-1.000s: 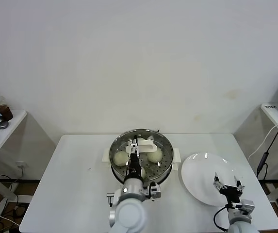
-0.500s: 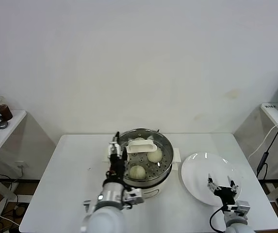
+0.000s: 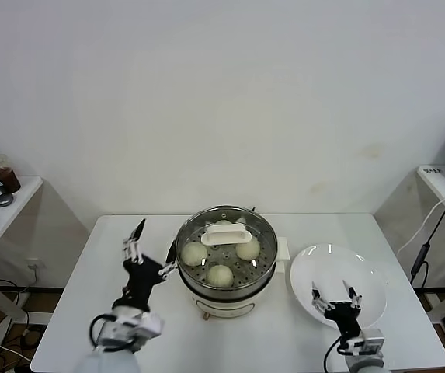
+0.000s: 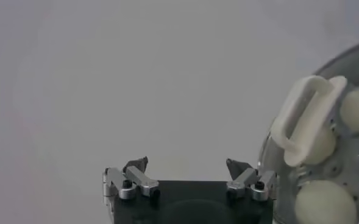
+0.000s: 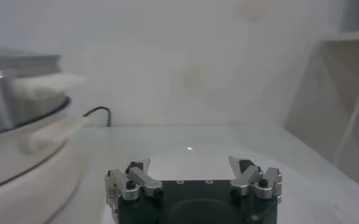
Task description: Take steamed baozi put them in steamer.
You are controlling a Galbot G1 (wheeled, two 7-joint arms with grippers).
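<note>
Head view: smooth round baozi (image 3: 220,274) fill the perforated steel steamer (image 3: 262,235); both end effectors, left (image 3: 149,254) and right (image 3: 334,298), gape empty.

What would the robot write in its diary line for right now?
baozi: in steamer | plate: bare | left gripper: open, left of steamer | right gripper: open, over plate

Left gripper (image 4: 187,173) spread wide and empty over bare white table (image 4: 136,91), steamer (image 4: 270,159) at three o'clock, pale baozi (image 4: 324,203) inside, white handle (image 4: 304,122) across them
</note>
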